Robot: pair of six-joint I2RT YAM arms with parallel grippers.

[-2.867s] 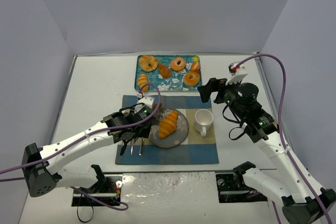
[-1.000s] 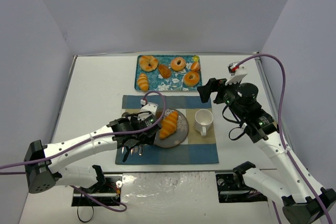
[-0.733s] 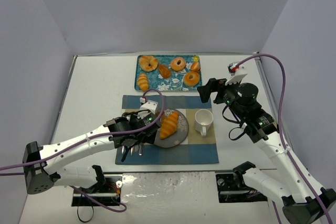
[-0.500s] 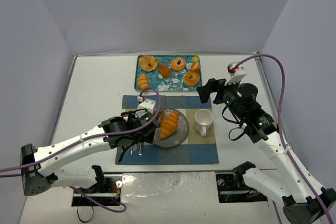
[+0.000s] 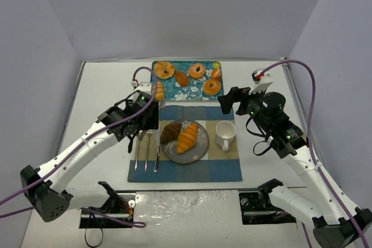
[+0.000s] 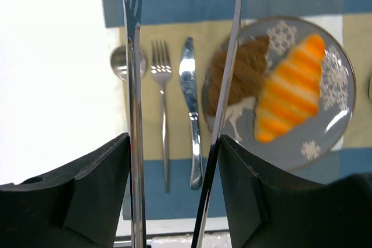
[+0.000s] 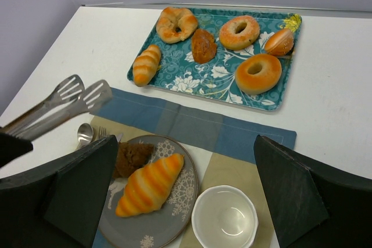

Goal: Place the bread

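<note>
While the white surface [image 5: 104, 91] carries a checked placemat [image 5: 221, 169] and a tray [image 5: 189, 92] of pastries [image 5: 197, 71], a plate [image 5: 202, 143] on the placemat holds a striped roll [image 5: 187, 137] touching a brown bread [image 5: 170, 132]. Above the cutlery [image 5: 148, 152], the left gripper [image 6: 173, 143] pinches tongs [image 6: 135, 85], whose blades are apart and empty. The right gripper [image 7: 186, 143] is spread wide and holds nothing.

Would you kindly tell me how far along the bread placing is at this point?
Done: a brown bun and a striped roll lie on the plate. In hand: the left gripper holds empty tongs above the cutlery. Left: six pastries sit on the tray; whether more must move I cannot tell. The right gripper hangs open.
</note>
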